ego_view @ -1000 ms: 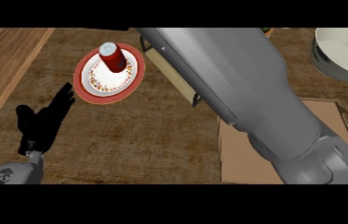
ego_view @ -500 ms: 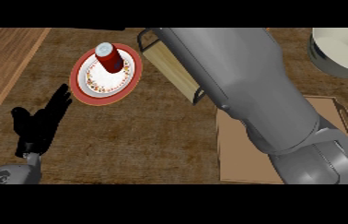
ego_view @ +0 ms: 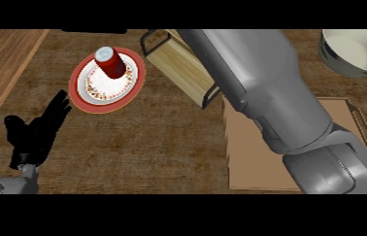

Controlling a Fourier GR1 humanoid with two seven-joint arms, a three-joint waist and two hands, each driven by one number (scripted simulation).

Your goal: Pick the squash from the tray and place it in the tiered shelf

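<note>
The tiered shelf point(ego_view: 180, 65), light wood in a black wire frame, lies at the top centre, and my right forearm point(ego_view: 265, 89) hides part of it. The forearm runs from the lower right up past the picture's top edge, so the right hand does not show. The brown tray point(ego_view: 254, 162) lies flat at the right, under that arm. No squash is visible on it or anywhere else. My left hand point(ego_view: 36, 133) rests open at the lower left edge, fingers up, holding nothing.
A red-rimmed plate point(ego_view: 90, 92) carrying a red can point(ego_view: 109, 64) sits left of the shelf. A pale round bowl point(ego_view: 347, 50) shows at the top right corner. A lighter wooden strip point(ego_view: 18, 55) borders the dark counter at the left.
My right forearm has swung a little to the right, uncovering more of the shelf's wooden face. The left hand has stayed in place.
</note>
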